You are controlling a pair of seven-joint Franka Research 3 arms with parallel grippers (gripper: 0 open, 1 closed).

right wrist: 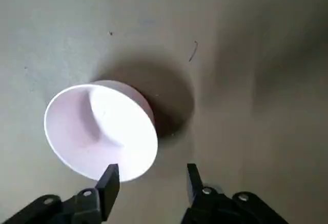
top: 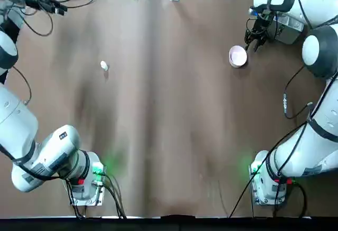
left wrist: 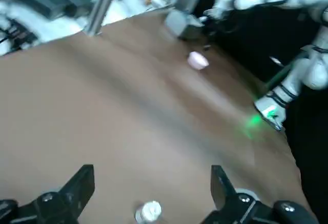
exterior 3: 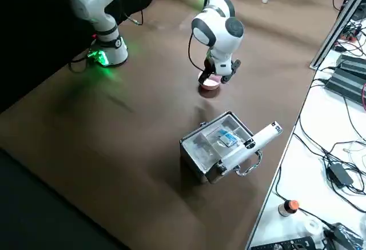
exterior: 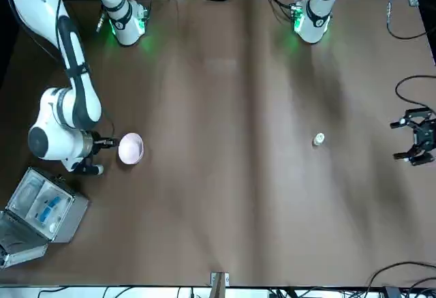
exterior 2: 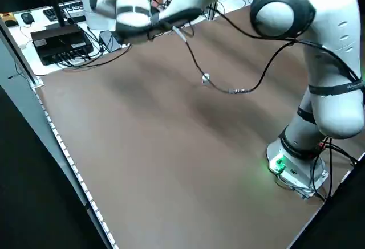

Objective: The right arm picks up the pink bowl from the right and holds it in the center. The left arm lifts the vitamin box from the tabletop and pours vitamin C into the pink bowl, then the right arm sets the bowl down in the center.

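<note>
The pink bowl [top: 237, 56] sits on the brown table at the far right, also seen as the bowl [exterior: 131, 149] and the bowl [right wrist: 100, 129]. My right gripper [top: 252, 43] is low and right beside it, open, with its fingers still well above the bowl's rim and nothing held. The vitamin box [top: 104, 65], a tiny white container, stands alone on the left half, seen again as the box [left wrist: 148, 211]. My left gripper [exterior: 415, 138] hovers open beyond the table's left side, apart from the box.
An open grey case [exterior: 41, 209] with blue-white contents stands at the far right corner behind the bowl, close to the right arm. Cables and equipment [exterior 3: 343, 78] lie along the far edge. Both arm bases [top: 84, 181] stand at the near edge.
</note>
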